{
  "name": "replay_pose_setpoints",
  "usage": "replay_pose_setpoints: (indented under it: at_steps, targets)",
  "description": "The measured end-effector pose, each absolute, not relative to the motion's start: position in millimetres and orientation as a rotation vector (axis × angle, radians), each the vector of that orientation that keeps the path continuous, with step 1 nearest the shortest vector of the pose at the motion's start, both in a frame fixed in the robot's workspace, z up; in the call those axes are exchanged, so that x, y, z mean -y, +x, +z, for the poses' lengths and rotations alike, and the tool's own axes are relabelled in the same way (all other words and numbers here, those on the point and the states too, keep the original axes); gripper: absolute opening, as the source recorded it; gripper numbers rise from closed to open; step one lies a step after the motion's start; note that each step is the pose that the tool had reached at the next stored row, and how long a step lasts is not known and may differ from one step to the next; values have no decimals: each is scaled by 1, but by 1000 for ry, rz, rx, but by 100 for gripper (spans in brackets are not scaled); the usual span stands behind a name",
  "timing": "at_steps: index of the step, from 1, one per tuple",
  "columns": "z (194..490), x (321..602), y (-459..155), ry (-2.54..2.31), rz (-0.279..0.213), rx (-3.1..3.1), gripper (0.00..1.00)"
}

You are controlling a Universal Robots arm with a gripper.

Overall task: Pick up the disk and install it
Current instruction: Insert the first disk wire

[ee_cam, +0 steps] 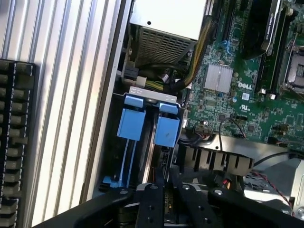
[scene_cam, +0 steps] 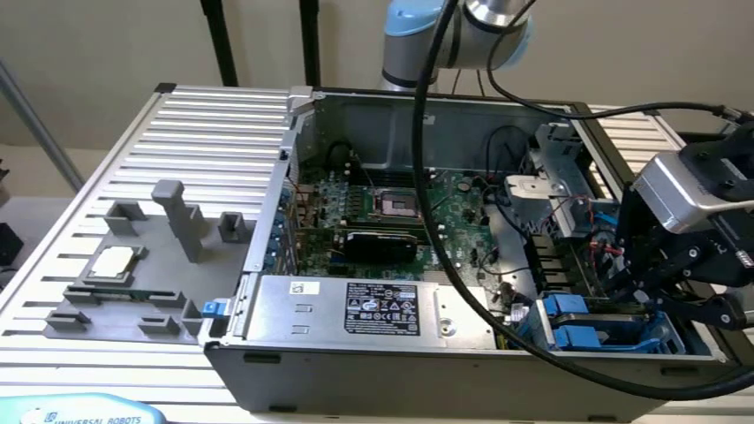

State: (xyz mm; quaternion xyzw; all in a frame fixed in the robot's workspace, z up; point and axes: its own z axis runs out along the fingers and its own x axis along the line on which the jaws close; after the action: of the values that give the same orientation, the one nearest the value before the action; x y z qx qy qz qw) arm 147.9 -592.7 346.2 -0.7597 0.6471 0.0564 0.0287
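The disk (ee_cam: 167, 130) stands edge-on in its glossy blue plastic carrier, in the drive bay at the corner of the open computer case (scene_cam: 271, 221). The black gripper (scene_cam: 655, 296) hangs just over it; whether it is closed I cannot tell. The green motherboard (ee_cam: 266, 109) reads "DELL". A ribbed metal table (scene_cam: 177, 132) carries the case.

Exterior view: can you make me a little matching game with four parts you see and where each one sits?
1 square chip
2 green circuit board
3 silver box with black label
4 blue handles

a against the case's near wall
b case corner, exterior view's right
c on the grey holder outside the case
d middle of the case

Pairs: 1-c, 2-d, 3-a, 4-b.
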Motion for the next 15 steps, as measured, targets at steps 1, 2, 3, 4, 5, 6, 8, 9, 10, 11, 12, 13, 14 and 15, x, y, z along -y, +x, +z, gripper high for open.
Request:
replay_pose_setpoints:
  at_steps: [1,2,3,4,5,6,8,9,10,11,12,13,14,15]
  targets:
    - [346,593,148,-2331,172,-2013,16]
    - [345,593,148,-2318,170,-2028,16]
    - [345,593,148,-2304,168,-2045,16]
    - [345,593,148,-2291,166,-2060,16]
    - [344,593,148,-2278,163,-2076,16]
    - [344,593,148,-2265,161,-2091,16]
    - [343,593,148,-2240,156,-2121,16]
    - [343,593,148,-2227,153,-2135,16]
    - [342,593,148,-2216,150,-2149,16]
    - [342,593,148,-2207,147,-2161,16]
    - [342,593,148,-2199,145,-2170,16]
    - [341,593,148,-2195,142,-2177,16]
    - [341,592,148,-2195,139,-2180,16]
    - [341,591,148,-2195,137,-2182,16]
